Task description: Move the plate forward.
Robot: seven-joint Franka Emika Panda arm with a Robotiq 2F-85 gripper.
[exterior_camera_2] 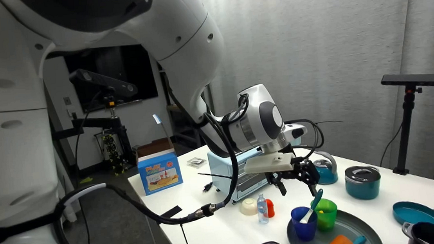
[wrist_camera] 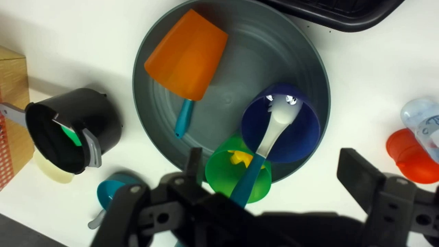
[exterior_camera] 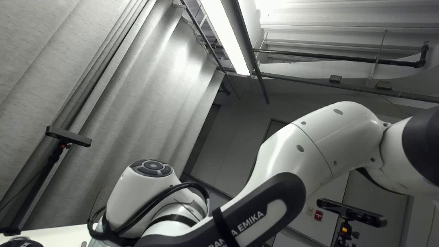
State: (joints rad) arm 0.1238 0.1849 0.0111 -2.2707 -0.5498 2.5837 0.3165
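Robot gripper [exterior_camera_2: 299, 190], jaws spread apart, gray plate [wrist_camera: 252, 63] in wrist view bearing blue cup [wrist_camera: 303, 139] at four o'clock, orange cup [wrist_camera: 190, 55] at ten

one plate [wrist_camera: 236, 82] with three cups [wrist_camera: 188, 56], two pots [exterior_camera_2: 363, 186]

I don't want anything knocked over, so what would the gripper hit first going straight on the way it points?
Probably the utensil's teal handle, which leans up out of the blue cup toward the open gripper. Depth is unclear, though: the green cup could come first.
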